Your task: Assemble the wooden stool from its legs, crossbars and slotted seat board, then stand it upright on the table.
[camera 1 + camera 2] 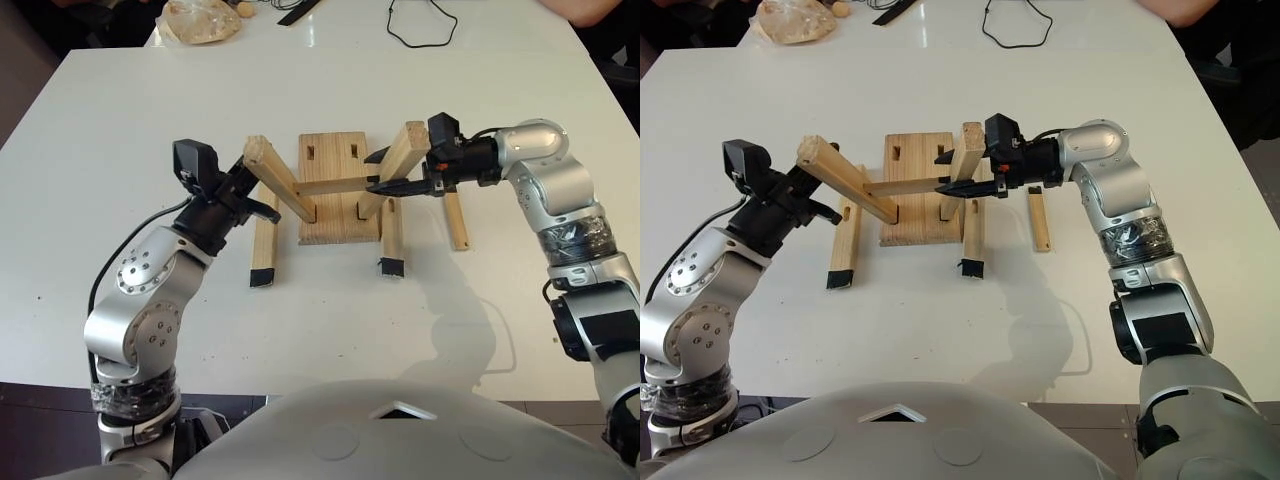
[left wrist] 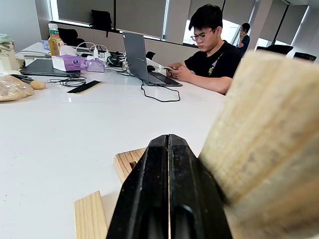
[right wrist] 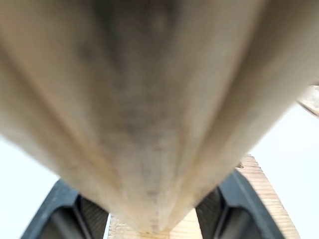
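The slotted seat board [image 1: 335, 150] lies flat at the table's middle. Two legs stand in it, leaning outward: a left leg [image 1: 275, 175] and a right leg [image 1: 405, 150]. A thin crossbar [image 1: 335, 185] spans between them. My right gripper [image 1: 390, 186] is shut on the right leg, a finger [image 3: 65, 214] on each side of the wood. The left gripper [image 1: 262, 208] is shut with its fingers [image 2: 169, 169] pressed together, empty, right beside the left leg [image 2: 269, 149]. Two loose legs with black end caps and a shorter loose stick lie flat: [image 1: 263, 250], [image 1: 391, 240], [image 1: 456, 222].
A black cable [image 1: 420, 25] and a bag of food [image 1: 200, 20] lie at the table's far edge. A laptop [image 2: 142, 55] stands farther back. The white table [image 1: 120, 100] has open surface on both sides and in front of the board.
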Tool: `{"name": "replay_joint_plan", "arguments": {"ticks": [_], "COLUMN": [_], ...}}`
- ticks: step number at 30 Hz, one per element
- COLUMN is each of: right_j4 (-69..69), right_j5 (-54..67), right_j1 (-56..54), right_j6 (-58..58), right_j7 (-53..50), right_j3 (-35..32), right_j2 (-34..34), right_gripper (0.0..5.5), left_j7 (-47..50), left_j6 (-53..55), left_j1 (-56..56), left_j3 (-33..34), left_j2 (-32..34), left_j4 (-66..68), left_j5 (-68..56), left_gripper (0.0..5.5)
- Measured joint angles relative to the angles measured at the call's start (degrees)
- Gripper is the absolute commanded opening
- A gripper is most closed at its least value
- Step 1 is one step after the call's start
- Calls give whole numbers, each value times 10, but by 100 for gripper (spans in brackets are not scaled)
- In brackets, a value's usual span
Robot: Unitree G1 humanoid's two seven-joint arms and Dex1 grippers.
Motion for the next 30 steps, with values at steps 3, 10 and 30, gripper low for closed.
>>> {"name": "replay_joint_plan", "arguments": {"ticks": [3, 10, 30], "right_j4": [30, 67, -468], "right_j5": [-3, -49, -170], "right_j1": [-19, -34, 367], "right_j6": [-10, -43, 275], "right_j7": [15, -19, -579], "right_j3": [6, 14, -159], "right_j2": [10, 40, 104], "right_gripper": [200, 267, 137], "left_j7": [-4, -31, 205], "left_j6": [-12, -48, -122], "left_j1": [10, -18, 119], "left_j3": [1, -11, -83], "left_j2": [11, 9, -131], "left_j4": [2, 114, -1], "left_j5": [-4, 9, 249], "left_gripper": [0, 0, 0]}}
